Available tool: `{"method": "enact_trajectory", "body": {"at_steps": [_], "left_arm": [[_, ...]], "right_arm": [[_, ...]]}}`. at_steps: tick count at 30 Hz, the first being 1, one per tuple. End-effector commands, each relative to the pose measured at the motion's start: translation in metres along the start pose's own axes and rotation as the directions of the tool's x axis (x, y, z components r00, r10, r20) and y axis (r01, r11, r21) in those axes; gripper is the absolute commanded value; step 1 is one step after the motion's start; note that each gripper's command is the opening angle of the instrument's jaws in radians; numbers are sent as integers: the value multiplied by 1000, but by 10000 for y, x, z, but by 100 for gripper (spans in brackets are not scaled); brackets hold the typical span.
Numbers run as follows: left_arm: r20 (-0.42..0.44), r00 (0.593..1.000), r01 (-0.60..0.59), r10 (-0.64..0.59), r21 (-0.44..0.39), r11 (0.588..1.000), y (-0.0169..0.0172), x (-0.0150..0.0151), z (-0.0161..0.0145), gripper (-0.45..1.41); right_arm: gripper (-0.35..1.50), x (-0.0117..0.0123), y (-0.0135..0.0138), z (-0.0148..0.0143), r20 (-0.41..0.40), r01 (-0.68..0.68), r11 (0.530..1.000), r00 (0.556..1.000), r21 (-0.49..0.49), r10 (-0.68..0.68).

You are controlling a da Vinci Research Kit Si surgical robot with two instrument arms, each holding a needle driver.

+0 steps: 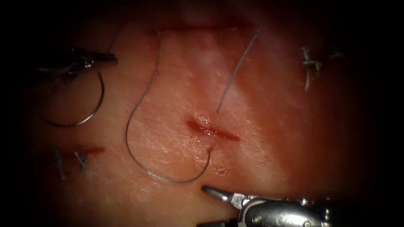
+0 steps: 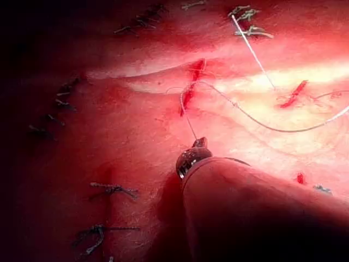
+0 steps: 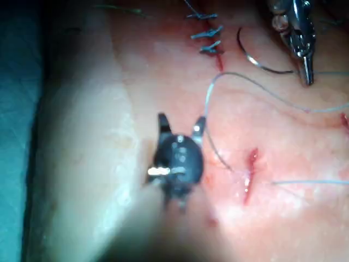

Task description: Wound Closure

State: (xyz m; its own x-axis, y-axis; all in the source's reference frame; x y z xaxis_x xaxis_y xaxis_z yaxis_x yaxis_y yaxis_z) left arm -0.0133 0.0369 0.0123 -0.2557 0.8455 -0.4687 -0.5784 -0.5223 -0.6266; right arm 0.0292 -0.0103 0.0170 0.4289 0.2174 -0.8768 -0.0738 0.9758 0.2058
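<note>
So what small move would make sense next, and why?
Probably the right tool moving to the free thread end above the cut. Its jaws are open and hold nothing, just below the cut. The thread already passes through the tissue, and the left tool holds the thread just beside the needle, out of the tissue, left of the cut.

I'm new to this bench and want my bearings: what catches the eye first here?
The red cut in the tissue, with thread looping out to its left. Further left, the left tool holds the thread just beside the curved needle, clear of the tissue. The right tool waits open below, empty.
</note>
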Motion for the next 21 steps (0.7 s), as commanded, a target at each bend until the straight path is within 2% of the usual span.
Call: {"method": "enact_trajectory", "body": {"at_steps": [1, 9, 16, 21], "left_arm": [[-7, 1000, -15, 15, -2, 1000, 1, 2, 6, -45], [-17, 997, -69, 69, -11, 998, 12, 13, -5, -45], [-34, 990, -140, 139, -19, 990, 39, 34, -25, -45], [-52, 984, -175, 173, -47, 983, 70, 56, -43, -45]], "right_arm": [[124, -4, -3, 8, -1, -1, 1000, 1000, 3, 1], [121, -2, 0, 1, -2, -5, 1000, 1000, 6, 5], [118, 3, 19, -38, -6, -43, 999, 999, 3, 44], [113, 9, 48, -63, -20, -78, 996, 997, -41, 77]]}}
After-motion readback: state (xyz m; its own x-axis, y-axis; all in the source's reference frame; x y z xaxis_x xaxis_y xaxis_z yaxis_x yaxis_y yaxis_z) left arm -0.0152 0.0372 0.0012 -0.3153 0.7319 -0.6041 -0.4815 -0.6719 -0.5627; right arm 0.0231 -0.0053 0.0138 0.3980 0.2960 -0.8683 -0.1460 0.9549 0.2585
